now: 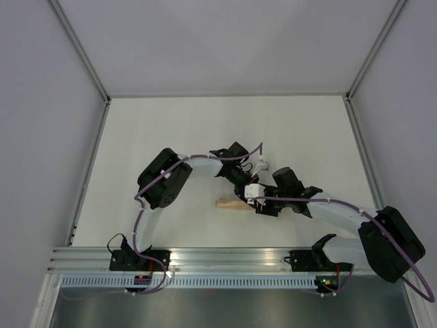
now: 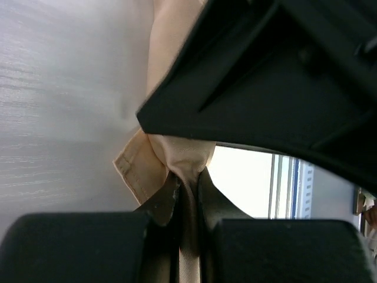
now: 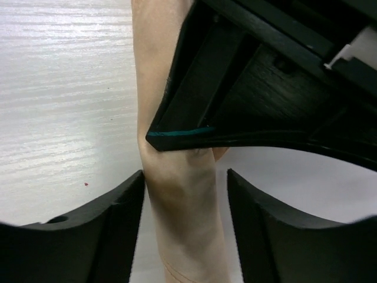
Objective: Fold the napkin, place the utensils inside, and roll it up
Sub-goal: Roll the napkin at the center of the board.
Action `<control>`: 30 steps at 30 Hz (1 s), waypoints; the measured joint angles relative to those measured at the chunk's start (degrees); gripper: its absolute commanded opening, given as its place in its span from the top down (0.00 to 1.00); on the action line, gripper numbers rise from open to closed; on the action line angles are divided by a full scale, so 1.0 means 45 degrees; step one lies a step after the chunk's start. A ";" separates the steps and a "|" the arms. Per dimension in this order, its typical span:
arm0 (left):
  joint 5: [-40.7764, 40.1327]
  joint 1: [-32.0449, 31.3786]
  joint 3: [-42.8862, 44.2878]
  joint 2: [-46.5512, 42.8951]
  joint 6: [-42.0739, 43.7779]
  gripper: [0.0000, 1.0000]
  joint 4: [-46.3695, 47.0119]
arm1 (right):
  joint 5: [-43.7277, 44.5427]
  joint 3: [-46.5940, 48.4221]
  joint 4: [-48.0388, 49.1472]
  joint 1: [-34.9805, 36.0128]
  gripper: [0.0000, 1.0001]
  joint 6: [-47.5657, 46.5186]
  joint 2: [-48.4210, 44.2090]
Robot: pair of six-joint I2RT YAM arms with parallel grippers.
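The peach-orange napkin (image 1: 231, 203) lies as a narrow roll on the white table, in front of both arms. My left gripper (image 1: 250, 190) is shut partway along it; in the left wrist view cloth (image 2: 177, 154) is pinched between the closed fingers (image 2: 168, 197), with a hemmed corner sticking out to the left. My right gripper (image 1: 265, 205) is open and straddles the roll (image 3: 179, 236). Its left finger (image 3: 126, 206) lies against the cloth, and a gap shows on the right side. The utensils are hidden.
The two grippers crowd each other over the roll; the other gripper's black body fills the top of each wrist view (image 2: 265, 88) (image 3: 259, 88). Metal rails (image 1: 225, 258) run along the near edge, and grey walls enclose the white table (image 1: 225, 130).
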 measured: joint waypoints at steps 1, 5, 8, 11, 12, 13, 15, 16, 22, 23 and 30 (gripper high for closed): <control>0.0005 0.0000 0.0073 0.0034 0.0000 0.88 -0.0102 | 0.0068 0.0000 0.0049 0.0097 0.42 -0.0005 0.0141; 0.0034 0.0049 0.0233 0.0146 0.0000 0.71 -0.0296 | 0.0083 0.0034 0.0311 0.0243 0.63 0.0029 0.0481; 0.0044 0.0126 0.0262 0.0146 -0.0034 0.59 -0.0432 | 0.0073 0.0180 0.0306 0.0267 0.74 0.0092 0.0724; 0.0083 0.0209 0.0316 0.0107 -0.0146 0.51 -0.0544 | 0.0097 0.0413 0.0248 0.0267 0.81 0.0151 0.0996; 0.0053 0.0238 0.0321 0.0053 -0.0223 0.50 -0.0573 | 0.0112 0.0466 0.0233 0.0267 0.82 0.0160 0.1049; -0.0083 0.0272 0.0321 -0.0034 -0.0311 0.48 -0.0578 | 0.0141 0.0539 0.0233 0.0267 0.84 0.0194 0.1141; -0.0597 0.0311 0.0316 -0.0243 -0.0486 0.47 -0.0525 | 0.0175 0.0622 0.0248 0.0267 0.85 0.0287 0.1248; -0.0971 0.0359 0.0316 -0.0359 -0.0573 0.46 -0.0403 | 0.0185 0.0646 0.0253 0.0267 0.86 0.0355 0.1287; -0.3371 0.1263 0.0019 -0.1423 -0.1345 0.45 0.0481 | 0.0204 0.0865 0.0277 0.0262 0.88 0.0714 0.1598; -0.3808 0.1462 -0.0131 -0.1700 -0.1520 0.45 0.0651 | 0.0199 0.0928 0.0301 0.0267 0.89 0.0797 0.1685; -0.6873 0.2574 -0.1928 -0.4085 -0.3094 0.48 0.2050 | 0.0199 0.1467 0.0597 0.0262 0.90 0.1520 0.2458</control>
